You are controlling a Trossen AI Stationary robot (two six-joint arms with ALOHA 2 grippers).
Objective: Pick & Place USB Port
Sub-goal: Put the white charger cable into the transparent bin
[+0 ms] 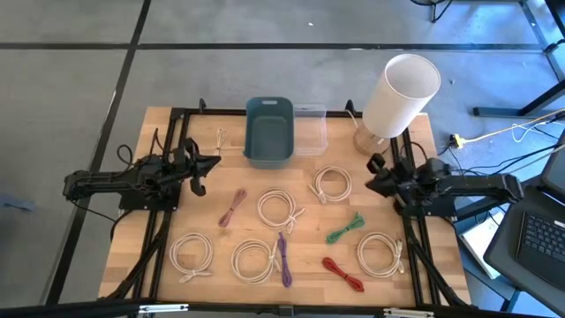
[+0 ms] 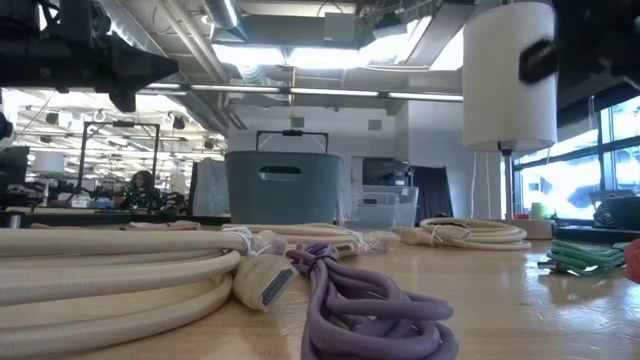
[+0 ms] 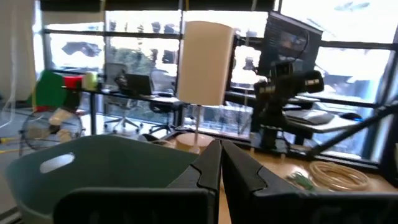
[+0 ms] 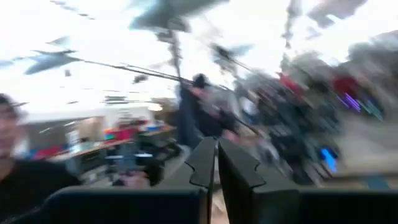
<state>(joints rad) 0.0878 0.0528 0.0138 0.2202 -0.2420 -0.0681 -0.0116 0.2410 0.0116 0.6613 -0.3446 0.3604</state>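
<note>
The table holds 5 white coiled cables [image 1: 281,208], 4 coloured cables [image 1: 343,228], 1 blue bin [image 1: 269,131], 1 lamp [image 1: 399,95].

Bare wood is open at the table's [image 1: 168,225] left and between the coils at centre frame, while the blue bin [image 1: 268,131], clear container [image 1: 311,132] and tall white lamp [image 1: 399,95] crowd its upper edge.
</note>
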